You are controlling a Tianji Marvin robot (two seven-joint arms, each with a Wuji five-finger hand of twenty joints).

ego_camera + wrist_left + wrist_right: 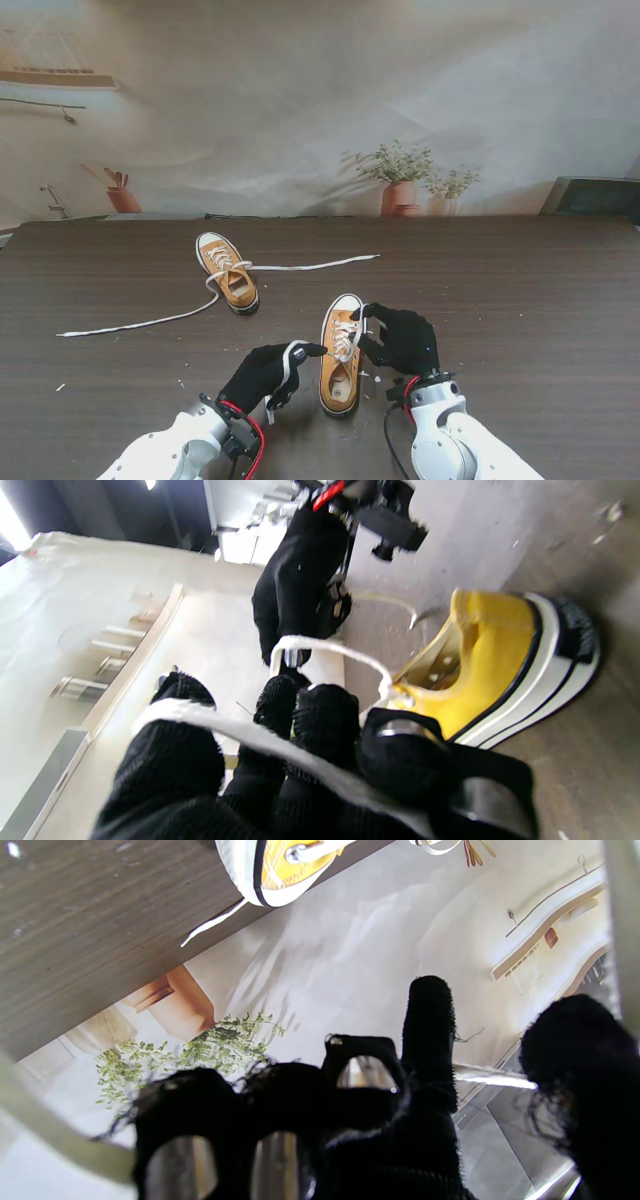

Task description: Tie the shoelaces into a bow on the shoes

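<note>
Nearest you, your left hand (pixel 268 372) grips a white shoelace (pixel 280 745) of the mustard canvas sneaker (pixel 342 357). At its 3 o'clock your right hand (pixel 402 340) pinches the other lace. Farther, at 11 o'clock, a second mustard sneaker (pixel 228 271) lies untied on the dark wooden table (pixel 520 290).

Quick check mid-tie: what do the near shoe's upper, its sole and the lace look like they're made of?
Near shoe: upper looks like matte mustard canvas with metal eyelets; sole edge looks like smooth white rubber with a black stripe. Lace: flat, fuzzy white woven fabric, probably cotton, draped limply over the left hand.
</note>
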